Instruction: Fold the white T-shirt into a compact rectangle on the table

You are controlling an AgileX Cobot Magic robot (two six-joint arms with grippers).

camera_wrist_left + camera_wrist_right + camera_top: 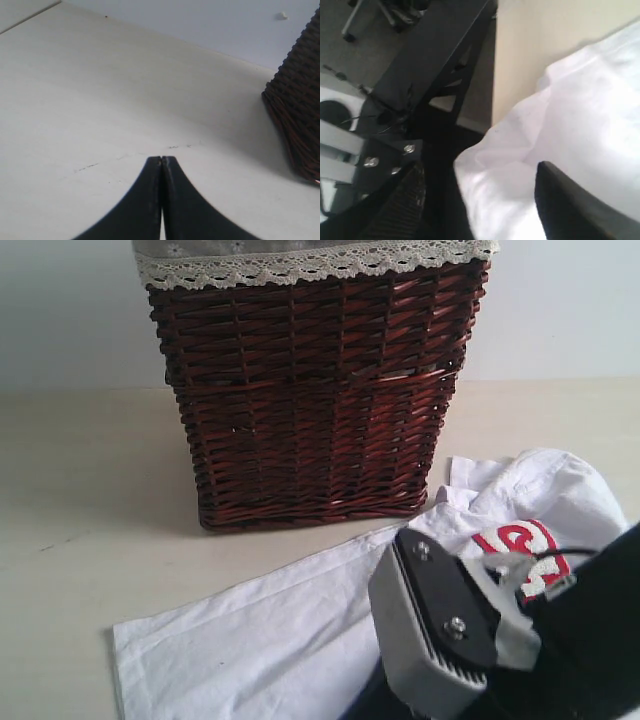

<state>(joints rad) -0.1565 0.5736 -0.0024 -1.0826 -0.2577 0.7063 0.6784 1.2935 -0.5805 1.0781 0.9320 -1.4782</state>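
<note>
The white T-shirt (270, 630) lies spread on the table (90, 500) in front of the basket, and part of its red band with white letters (520, 545) shows at the right. My right arm (450, 625) hangs low over the shirt's near right part. In the right wrist view my right gripper (480, 170) is open, its two dark fingers standing wide apart with bunched white T-shirt (580, 115) cloth between them at the table's edge. My left gripper (161, 159) is shut on nothing, over bare table (100, 100).
A tall dark red wicker basket (310, 390) with a grey lace-trimmed liner stands at the back centre, just behind the shirt. Its corner (297, 110) shows in the left wrist view. Beyond the table's edge (495, 75) are a black frame and the floor.
</note>
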